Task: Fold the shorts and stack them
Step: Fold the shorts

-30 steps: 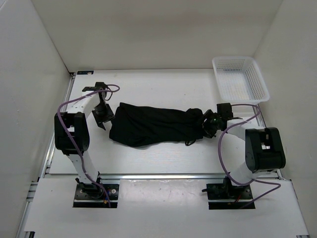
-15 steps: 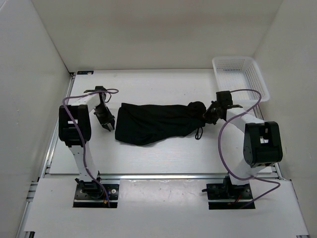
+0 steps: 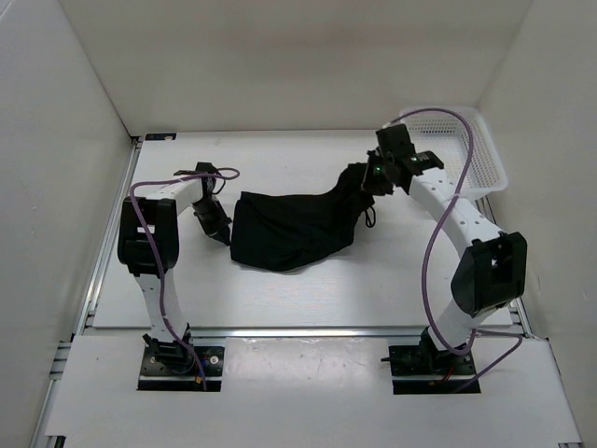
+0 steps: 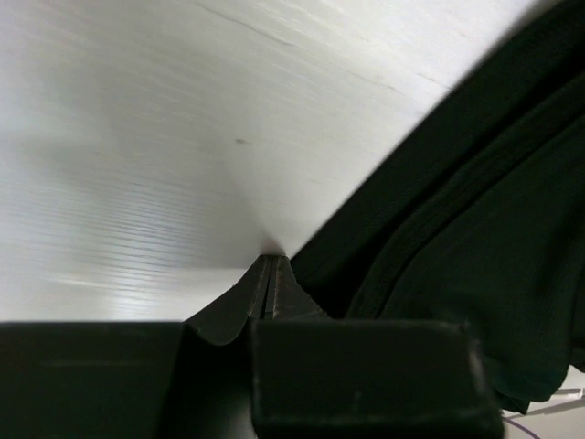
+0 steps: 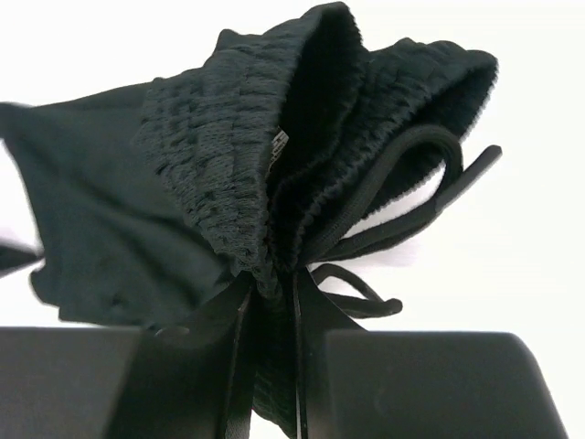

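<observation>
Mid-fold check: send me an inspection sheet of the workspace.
Surface: white table, shorts across its middle.
Job's things: black shorts folded lengthwise; drawstring dangling at the waistband.
Clutter: white mesh basket, far right corner.
End effectors: left end effector shut at the shorts' left edge, hold unclear; right end effector shut on the waistband.
Cables: purple cables loop along both arms, off the shorts.
Surroundings: plain white walls; nothing else seen.
</observation>
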`<state>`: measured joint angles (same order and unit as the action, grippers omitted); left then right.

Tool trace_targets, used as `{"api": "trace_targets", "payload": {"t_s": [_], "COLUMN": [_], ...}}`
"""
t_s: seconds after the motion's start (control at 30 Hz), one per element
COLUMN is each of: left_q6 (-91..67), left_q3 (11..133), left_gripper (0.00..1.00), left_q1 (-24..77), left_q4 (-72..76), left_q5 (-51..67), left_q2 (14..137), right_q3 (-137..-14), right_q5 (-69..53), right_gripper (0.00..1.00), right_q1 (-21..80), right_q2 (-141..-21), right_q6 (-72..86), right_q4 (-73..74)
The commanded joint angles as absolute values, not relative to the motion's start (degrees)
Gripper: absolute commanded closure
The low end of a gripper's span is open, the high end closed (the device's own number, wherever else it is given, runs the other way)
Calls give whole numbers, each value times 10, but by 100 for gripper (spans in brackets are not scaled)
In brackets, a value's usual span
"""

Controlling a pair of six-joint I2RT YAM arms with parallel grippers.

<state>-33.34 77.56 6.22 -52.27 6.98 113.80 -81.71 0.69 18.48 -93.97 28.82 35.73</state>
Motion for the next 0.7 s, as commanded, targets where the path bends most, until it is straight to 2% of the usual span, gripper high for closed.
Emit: {"api": "trace_targets", "payload": {"t_s": [0.0,0.1,0.33,0.67], "left_q6": [-339,-339,-339,-345], "left_q3": [764,769,769,769], "left_gripper": [90,90,90,90], "left_q1": [72,72,72,72], "left_q4": [-494,-489,-489,-489], "left_q5": [83,89,89,105], "left_q2": [1146,1146,1151,1157], "right_q3": [-915,-979,-1233,-1387], "right_q5": [65,93,166,138], "right_gripper": [100,100,100,100], "right_q1": [248,310,450,500], "right_q2": [-961,-1009,-1187,-1329], "right_q6": [267,281,307,345], "right_q4": [442,475,584,584]}}
